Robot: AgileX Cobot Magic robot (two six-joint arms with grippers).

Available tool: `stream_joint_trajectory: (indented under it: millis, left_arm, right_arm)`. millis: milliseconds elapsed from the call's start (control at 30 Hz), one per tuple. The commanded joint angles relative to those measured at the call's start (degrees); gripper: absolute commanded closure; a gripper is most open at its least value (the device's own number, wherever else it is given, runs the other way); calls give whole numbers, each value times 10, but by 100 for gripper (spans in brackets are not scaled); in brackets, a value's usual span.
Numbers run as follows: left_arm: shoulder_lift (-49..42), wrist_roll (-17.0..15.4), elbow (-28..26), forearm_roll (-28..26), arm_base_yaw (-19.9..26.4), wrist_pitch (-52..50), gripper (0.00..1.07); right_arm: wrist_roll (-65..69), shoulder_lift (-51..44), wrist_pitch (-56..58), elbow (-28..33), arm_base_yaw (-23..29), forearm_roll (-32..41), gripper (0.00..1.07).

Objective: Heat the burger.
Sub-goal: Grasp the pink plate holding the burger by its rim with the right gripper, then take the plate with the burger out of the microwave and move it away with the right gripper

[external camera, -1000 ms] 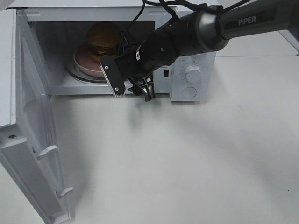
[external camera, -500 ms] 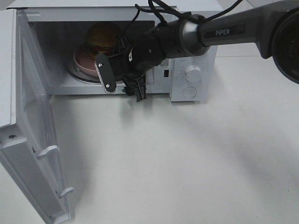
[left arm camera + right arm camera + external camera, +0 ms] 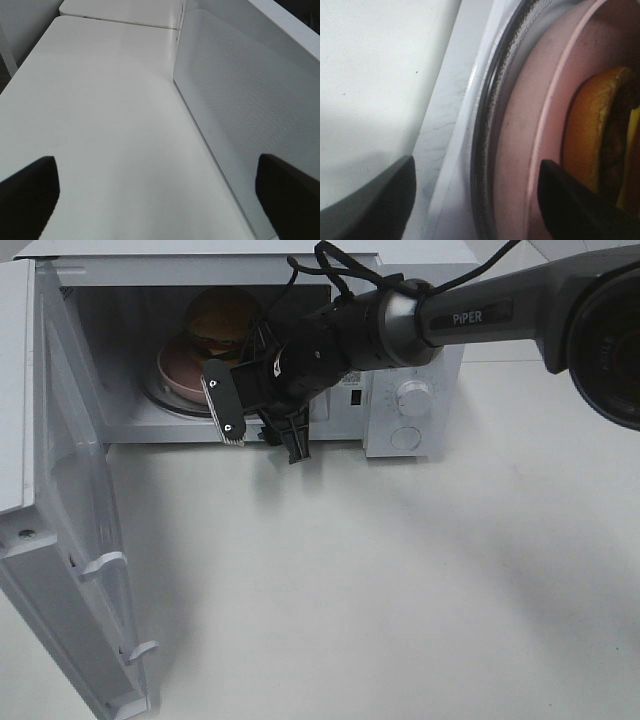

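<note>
Currently: burger point(image 3: 220, 315) on pink plate point(image 3: 178, 372) inside open microwave point(image 3: 420, 330), far left.
Right tool point(image 3: 262, 425) at the opening, spread, empty; close it at the plate's rim, later withdraw, then shut door point(image 3: 70, 540).

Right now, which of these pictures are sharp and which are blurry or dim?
High view: evenly lit and fairly sharp; the microwave cavity is shadowed, dimming the burger on its pink plate; a soft shadow lies on the table under the arm. Right wrist view: very close and soft, the burger and plate blurred and dim. Left wrist view: bright, washed out.
</note>
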Motion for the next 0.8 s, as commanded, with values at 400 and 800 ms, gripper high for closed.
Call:
stream_joint_trajectory:
  millis: [400, 800]
  left_arm:
    - [-4, -5, 2, 0, 1, 0, 7]
    - [-4, -5, 2, 0, 1, 0, 7]
  right_arm:
    - [8, -2, -3, -4, 6, 5, 92]
    - [-10, -3, 6, -4, 21, 1, 107]
